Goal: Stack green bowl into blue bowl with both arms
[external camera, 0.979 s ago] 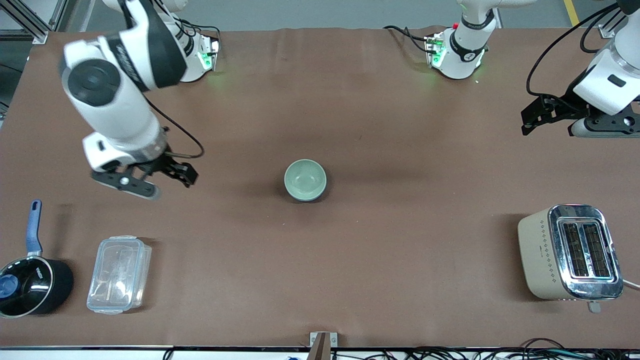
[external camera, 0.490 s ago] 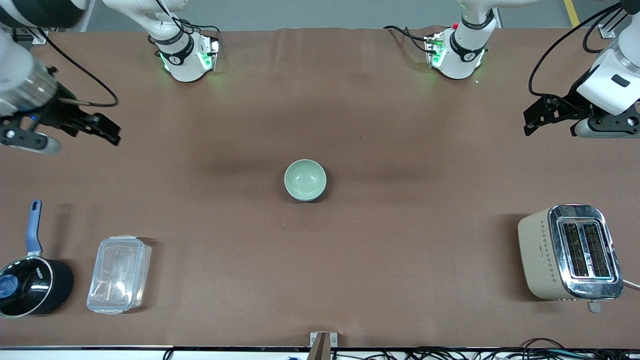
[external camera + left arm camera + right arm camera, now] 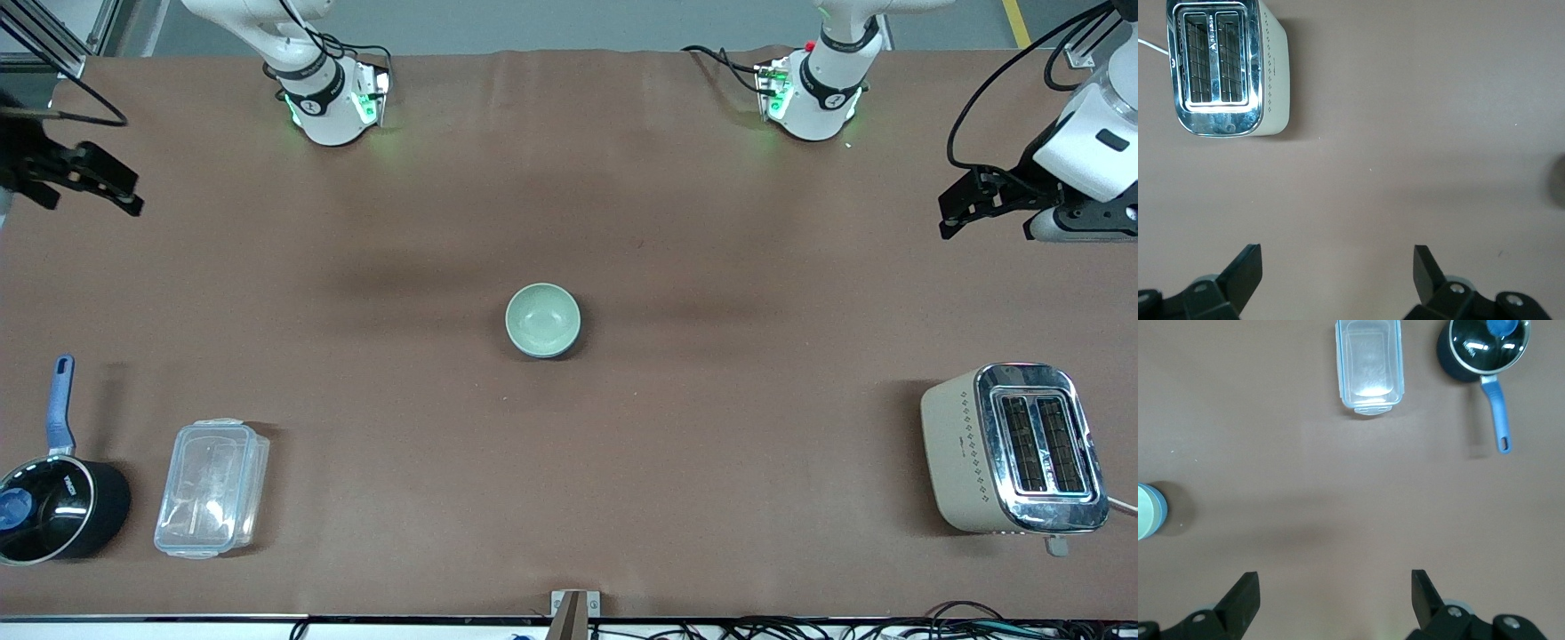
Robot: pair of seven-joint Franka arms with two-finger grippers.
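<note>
The green bowl (image 3: 542,318) sits nested inside the blue bowl (image 3: 576,338) at the middle of the table; only a thin blue edge shows round it. In the right wrist view the green bowl (image 3: 1143,512) and the blue bowl's wall (image 3: 1162,513) show at the frame's edge. My right gripper (image 3: 89,197) is open and empty, high over the right arm's end of the table, its fingers wide apart (image 3: 1335,590). My left gripper (image 3: 982,218) is open and empty over the left arm's end of the table, its fingers wide apart (image 3: 1338,267).
A beige and chrome toaster (image 3: 1013,449) stands near the front camera at the left arm's end. A clear lidded plastic box (image 3: 212,487) and a black saucepan with a blue handle (image 3: 49,507) sit near the front camera at the right arm's end.
My right arm has swung away from beside the bowls out to the right arm's end of the table. My left gripper has drifted slightly. The bowls have not moved.
</note>
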